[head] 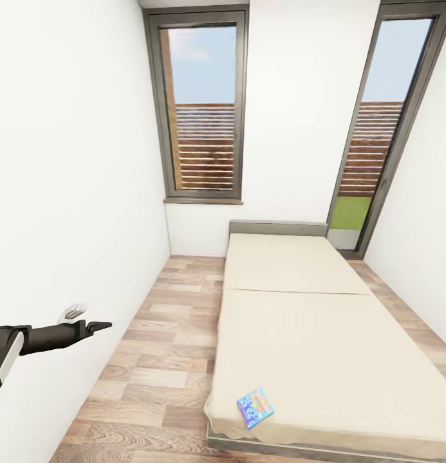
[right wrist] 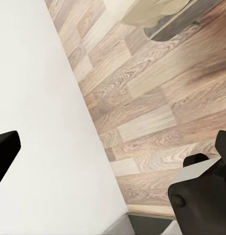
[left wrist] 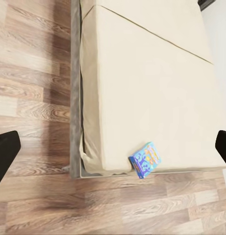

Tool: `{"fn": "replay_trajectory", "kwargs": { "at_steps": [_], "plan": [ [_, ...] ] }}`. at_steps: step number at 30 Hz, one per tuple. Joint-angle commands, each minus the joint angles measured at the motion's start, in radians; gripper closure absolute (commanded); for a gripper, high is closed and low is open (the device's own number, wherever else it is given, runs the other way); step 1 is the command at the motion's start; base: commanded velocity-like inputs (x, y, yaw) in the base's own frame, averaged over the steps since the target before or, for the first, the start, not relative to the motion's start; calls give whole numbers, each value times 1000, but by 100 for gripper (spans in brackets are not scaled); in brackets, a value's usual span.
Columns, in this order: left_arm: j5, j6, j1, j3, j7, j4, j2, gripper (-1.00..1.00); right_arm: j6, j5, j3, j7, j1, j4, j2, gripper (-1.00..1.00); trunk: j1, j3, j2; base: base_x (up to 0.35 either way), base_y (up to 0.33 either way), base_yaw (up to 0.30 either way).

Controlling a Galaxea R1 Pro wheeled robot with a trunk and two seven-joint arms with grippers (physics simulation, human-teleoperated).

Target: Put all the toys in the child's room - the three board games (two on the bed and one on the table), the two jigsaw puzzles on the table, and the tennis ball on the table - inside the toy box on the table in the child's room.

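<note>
Bed (head: 293, 308), wide and low with a plain cream mattress and a grey padded edge, runs lengthwise down the narrow white-walled room toward two tall dark-framed windows (head: 203, 109). One colourful flat game box (head: 255, 408), mostly blue with bright printed shapes, lies on the mattress right at the near corner of the foot end, close to the edge (from the left wrist camera it seems to overhang the edge a little, though the angle makes that hard to judge). Pale wood-plank floor (head: 165, 347) fills the strip between bed and left wall. The left arm reaches forward beside that wall, its black pincer (head: 97, 326) empty and released. The right pincer (right wrist: 113, 147) also stands spread wide, grasping nothing, above floor and wall.
</note>
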Motion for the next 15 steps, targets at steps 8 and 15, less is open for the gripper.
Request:
{"fn": "replay_trajectory", "kwargs": {
  "at_steps": [8,15],
  "plan": [
    [5,9,-1,1,0,0,0,-100,4,-3,-1,0,0,-2,0,-100,1,-2,-2,0,114,0],
    [5,9,-1,1,0,0,0,-100,4,-3,-1,0,0,-2,1,-100,1,-2,-2,0,14,0]
  ]
}}
